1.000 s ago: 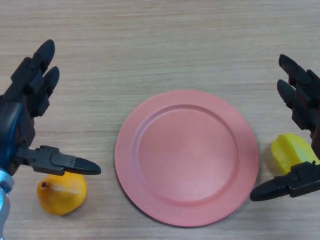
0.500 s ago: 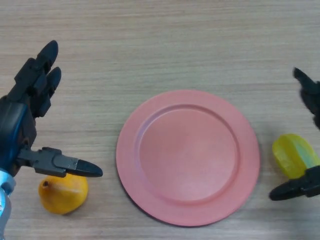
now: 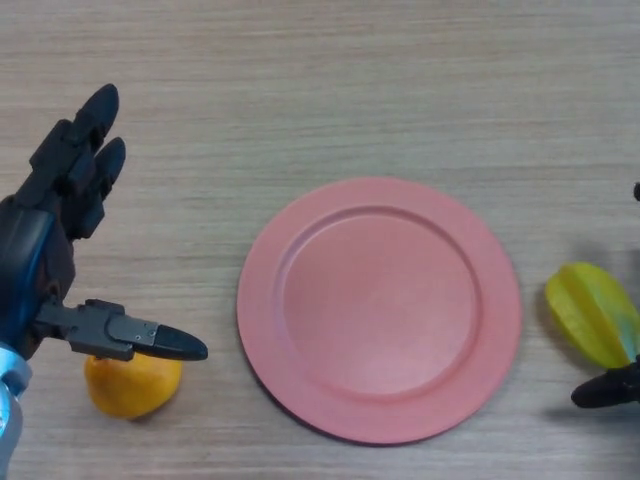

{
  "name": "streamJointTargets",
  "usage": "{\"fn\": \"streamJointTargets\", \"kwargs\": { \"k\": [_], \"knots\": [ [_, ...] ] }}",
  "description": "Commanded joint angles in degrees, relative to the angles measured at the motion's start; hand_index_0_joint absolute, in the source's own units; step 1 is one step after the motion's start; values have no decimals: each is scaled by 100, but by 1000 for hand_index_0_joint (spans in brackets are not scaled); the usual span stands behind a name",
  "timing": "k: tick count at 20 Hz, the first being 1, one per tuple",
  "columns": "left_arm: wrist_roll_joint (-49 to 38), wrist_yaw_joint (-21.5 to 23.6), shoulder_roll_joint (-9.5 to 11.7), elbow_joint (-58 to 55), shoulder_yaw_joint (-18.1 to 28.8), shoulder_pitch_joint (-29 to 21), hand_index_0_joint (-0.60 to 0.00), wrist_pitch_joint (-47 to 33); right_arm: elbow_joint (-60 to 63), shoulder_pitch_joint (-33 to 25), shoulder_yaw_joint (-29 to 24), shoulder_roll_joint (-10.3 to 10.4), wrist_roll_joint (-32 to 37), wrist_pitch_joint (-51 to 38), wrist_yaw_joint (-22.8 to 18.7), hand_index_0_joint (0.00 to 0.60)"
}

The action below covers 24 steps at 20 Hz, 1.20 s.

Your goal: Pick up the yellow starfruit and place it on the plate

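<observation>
Right hand [image 3: 610, 388] mostly cut off beside starfruit [image 3: 592, 314], grip unclear; left hand [image 3: 60, 250] spread wide, half-hiding orange fruit [image 3: 130, 383].

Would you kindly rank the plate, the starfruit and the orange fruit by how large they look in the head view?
1. Pink plate, by far the largest.
2. and 3. Yellow starfruit and orange fruit look alike; the left robot hand hides part of the orange fruit, so no ranking.

right hand [image 3: 608, 388] withdrawn rightward, starfruit [image 3: 594, 314] uncovered
</observation>
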Motion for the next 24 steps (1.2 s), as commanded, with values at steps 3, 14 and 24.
{"fn": "streamJointTargets", "kwargs": {
  "k": [3,14,24],
  "knots": [
    [-213,4,184,-369,370,-94,0,-551,-37,-206,2,-200,-111,-598,-686,0],
    [-274,-18,188,-255,386,-68,0,-464,280,-352,247,-87,106,-611,-1120,600],
    [-201,1,216,-167,373,-129,0,-448,-636,-695,286,-104,26,-62,-688,600]
  ]
}}
